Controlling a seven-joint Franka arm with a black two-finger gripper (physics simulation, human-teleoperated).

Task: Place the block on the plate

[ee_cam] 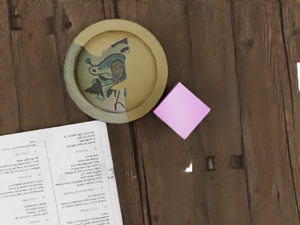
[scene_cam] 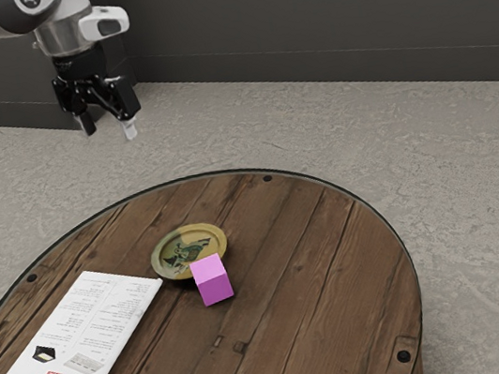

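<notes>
Clearly, the gripper (scene_cam: 109,130) hangs empty, fingers (scene_cam: 130,129) spread wide.

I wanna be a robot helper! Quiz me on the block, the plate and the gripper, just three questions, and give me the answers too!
1. What is painted on the plate? a) a boat b) a bird c) a car
2. True or false: the gripper is open.
3. Fill the gap: the pink block is ______ the plate, not on it.

Key: 1 b; 2 true; 3 beside
</notes>
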